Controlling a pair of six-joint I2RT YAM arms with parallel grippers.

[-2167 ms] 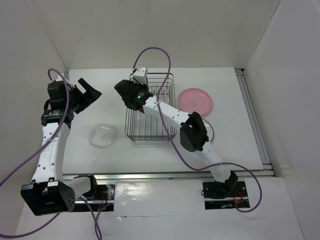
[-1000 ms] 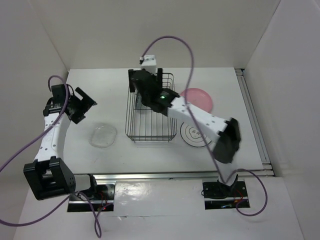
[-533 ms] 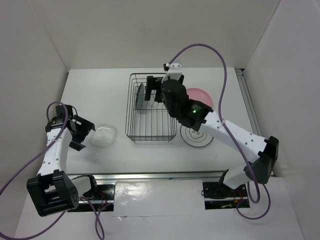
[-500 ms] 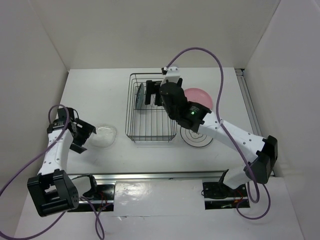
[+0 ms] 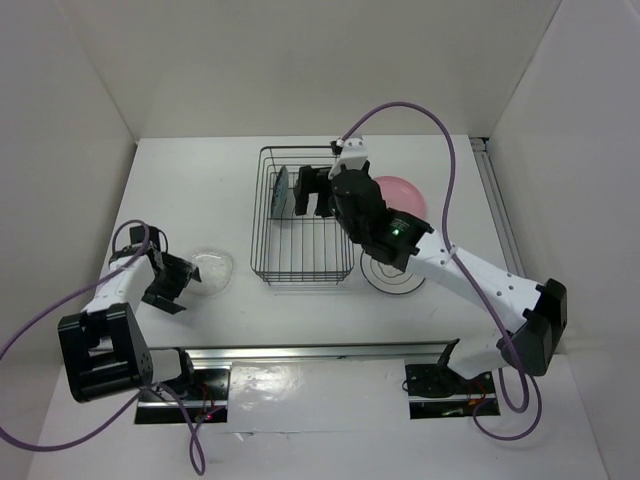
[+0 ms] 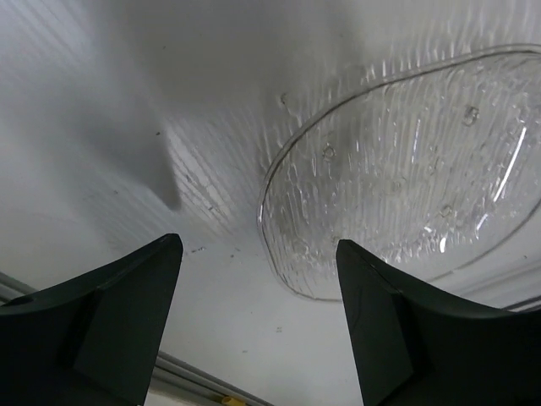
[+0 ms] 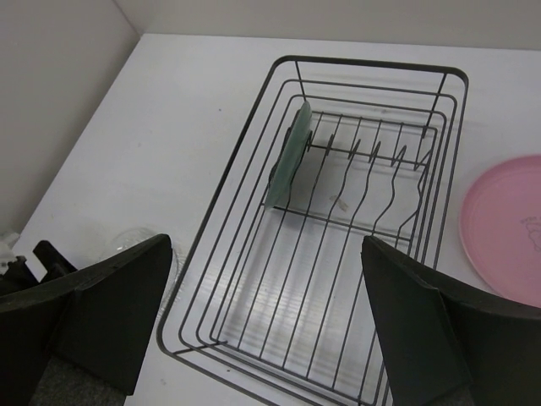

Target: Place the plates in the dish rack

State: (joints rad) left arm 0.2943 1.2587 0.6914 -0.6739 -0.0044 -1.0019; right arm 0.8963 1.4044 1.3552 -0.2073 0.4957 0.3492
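Observation:
The clear glass plate [image 5: 211, 270] [image 6: 406, 169] lies flat on the table left of the dish rack [image 5: 300, 262] [image 7: 254, 135]. My left gripper [image 5: 183, 284] [image 6: 258, 296] is low at that plate's left rim, open, with the rim just inside the gap and nothing clamped. A teal-green plate [image 5: 282, 190] [image 7: 287, 156] stands on edge among the rack's prongs. My right gripper [image 5: 313, 194] [image 7: 266, 271] hovers open and empty above the rack. The pink plate [image 5: 405, 193] [image 7: 507, 224] and the white plate [image 5: 392, 278] lie right of the rack, partly hidden by the right arm.
White walls close in the table [image 5: 200, 180] at the back and on both sides. A metal rail [image 5: 500, 220] runs along the table's right edge. The right arm's purple cable [image 5: 445, 170] loops above the pink plate.
My left gripper has come forward and down from the back left to the glass plate's rim. My right gripper has drawn back from the rack's left end, where the teal plate now stands.

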